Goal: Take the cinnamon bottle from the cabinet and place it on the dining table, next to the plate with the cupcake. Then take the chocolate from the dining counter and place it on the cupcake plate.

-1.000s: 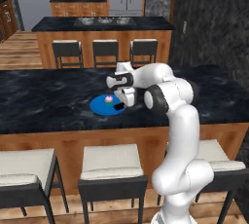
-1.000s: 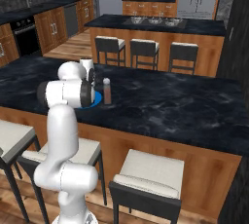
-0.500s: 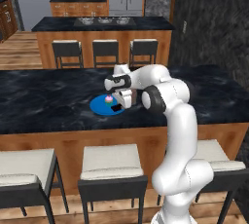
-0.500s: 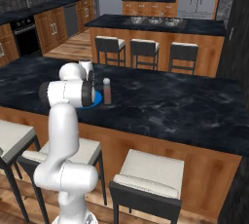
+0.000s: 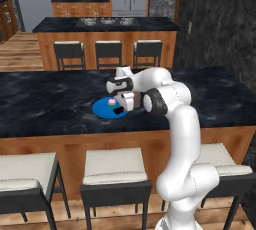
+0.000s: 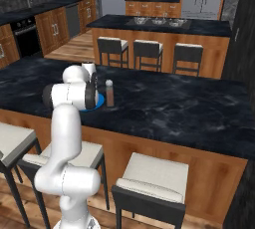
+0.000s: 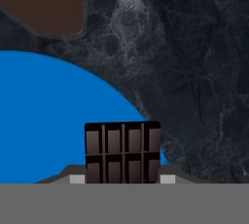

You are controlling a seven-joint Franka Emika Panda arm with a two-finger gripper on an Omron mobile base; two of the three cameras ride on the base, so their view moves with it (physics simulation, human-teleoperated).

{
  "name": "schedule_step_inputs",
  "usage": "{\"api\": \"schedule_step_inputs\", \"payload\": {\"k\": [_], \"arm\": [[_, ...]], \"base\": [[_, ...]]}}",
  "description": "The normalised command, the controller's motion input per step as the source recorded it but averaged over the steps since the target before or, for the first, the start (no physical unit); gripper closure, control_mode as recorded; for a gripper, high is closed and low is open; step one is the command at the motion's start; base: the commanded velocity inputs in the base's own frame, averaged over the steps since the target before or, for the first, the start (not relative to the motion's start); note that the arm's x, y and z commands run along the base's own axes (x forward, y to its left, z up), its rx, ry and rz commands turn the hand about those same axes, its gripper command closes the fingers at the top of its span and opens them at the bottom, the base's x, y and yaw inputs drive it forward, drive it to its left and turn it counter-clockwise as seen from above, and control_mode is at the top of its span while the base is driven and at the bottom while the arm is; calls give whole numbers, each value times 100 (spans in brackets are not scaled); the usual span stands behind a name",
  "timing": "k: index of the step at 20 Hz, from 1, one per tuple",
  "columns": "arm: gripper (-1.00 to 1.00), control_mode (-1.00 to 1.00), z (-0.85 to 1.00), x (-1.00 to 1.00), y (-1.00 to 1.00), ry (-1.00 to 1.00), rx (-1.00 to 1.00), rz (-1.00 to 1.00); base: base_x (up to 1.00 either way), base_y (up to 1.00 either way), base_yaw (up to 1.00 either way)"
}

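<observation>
My gripper (image 7: pixel 122 179) is shut on the chocolate (image 7: pixel 122 151), a dark ridged bar that hangs low over the right edge of the blue plate (image 7: pixel 44 121). In the left base view the gripper (image 5: pixel 121 107) points down at the plate (image 5: pixel 102 110), with the chocolate (image 5: pixel 120 110) just right of the pink-topped cupcake (image 5: pixel 111 103). The cinnamon bottle (image 6: pixel 109 93) stands upright on the dark dining table just right of the plate (image 6: pixel 99 102). Its brown body (image 7: pixel 41 1) shows beyond the plate in the hand view.
The dark marble table (image 5: pixel 45 104) stretches wide to both sides. Stools (image 5: pixel 114 170) line its near edge. Behind it, a second island (image 5: pixel 107 24) has three stools (image 5: pixel 108 51) in front of it.
The hand has sunk a little toward the plate with the chocolate still in its grip. Plate, cupcake and bottle have not moved.
</observation>
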Motion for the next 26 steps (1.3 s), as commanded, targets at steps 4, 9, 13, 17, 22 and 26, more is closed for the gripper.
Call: {"api": "schedule_step_inputs", "payload": {"k": [4, 9, 13, 17, 22, 26], "arm": [[100, -100, -6, 11, 6, 0, 0, 0], [100, -100, -11, 7, 10, 0, 0, 0], [-100, -100, -9, 9, 9, 0, 0, 0], [-100, -100, -9, 6, 9, 0, 0, 0], [-100, -100, -3, 0, 4, 0, 0, 0], [-100, -100, 0, -12, 2, 0, 0, 0]], "base": [[0, 0, 0], [0, 0, 0], [0, 0, 0], [0, 0, 0], [0, 0, 0], [0, 0, 0]]}}
